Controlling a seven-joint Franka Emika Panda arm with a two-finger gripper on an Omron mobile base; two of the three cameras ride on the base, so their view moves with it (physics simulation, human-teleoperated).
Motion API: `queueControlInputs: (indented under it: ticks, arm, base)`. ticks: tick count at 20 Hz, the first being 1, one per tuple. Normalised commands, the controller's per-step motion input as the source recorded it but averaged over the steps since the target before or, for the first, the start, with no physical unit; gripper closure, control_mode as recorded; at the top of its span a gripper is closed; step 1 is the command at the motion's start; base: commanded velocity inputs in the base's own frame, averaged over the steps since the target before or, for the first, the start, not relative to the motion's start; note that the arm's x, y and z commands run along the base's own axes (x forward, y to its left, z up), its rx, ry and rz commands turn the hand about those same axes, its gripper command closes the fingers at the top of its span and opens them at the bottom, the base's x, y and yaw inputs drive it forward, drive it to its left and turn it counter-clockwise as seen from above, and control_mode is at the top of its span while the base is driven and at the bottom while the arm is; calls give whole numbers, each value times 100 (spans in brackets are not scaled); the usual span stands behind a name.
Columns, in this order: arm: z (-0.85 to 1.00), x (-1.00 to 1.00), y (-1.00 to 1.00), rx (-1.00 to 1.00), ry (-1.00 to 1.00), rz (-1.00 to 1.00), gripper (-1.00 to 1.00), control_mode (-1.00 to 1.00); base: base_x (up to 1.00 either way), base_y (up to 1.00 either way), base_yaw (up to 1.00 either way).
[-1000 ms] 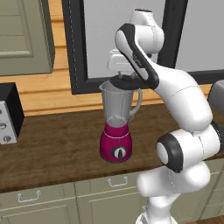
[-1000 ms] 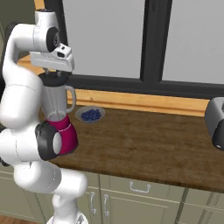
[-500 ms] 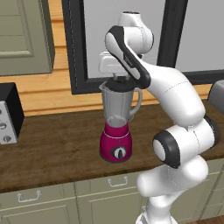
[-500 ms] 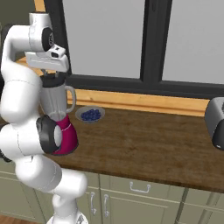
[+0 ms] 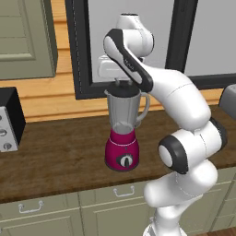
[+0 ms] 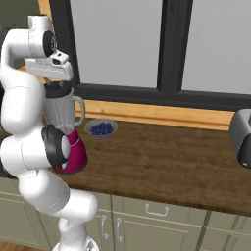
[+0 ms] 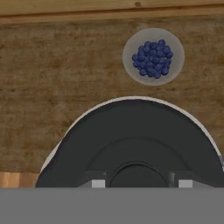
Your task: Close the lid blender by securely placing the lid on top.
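The gripper [image 5: 122, 84] hangs straight down over the blender [image 5: 122, 133] on the wooden counter [image 5: 60, 152], its fingers closed on the raised centre of the black lid [image 7: 131, 144]. From the hand view the lid covers the jar's mouth, a thin pale rim showing around it. I'd press it down level and centred before letting go, so it seats evenly. A bowl of blueberries [image 7: 152, 56] sits behind, well clear.
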Motion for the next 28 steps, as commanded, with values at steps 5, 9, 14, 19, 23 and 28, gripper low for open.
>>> queueControlInputs:
  ticks: [5, 9, 14, 19, 23, 28]
  arm:
    - [-41, 4, 2, 0, -2, 0, 100, -100]
    - [-46, 1, 0, 0, -2, 0, -100, -100]
    - [-2, -12, 0, 0, -7, -2, -100, -100]
    - [9, -38, 0, -1, -15, -4, -100, -100]
    - [0, -48, 0, 0, -13, -6, -100, -100]
    - [-29, -98, 60, -7, -21, -1, -100, -100]
  base:
    - [0, 0, 0]
    - [0, 0, 0]
    - [0, 0, 0]
    - [0, 0, 0]
    - [0, 0, 0]
    - [0, 0, 0]
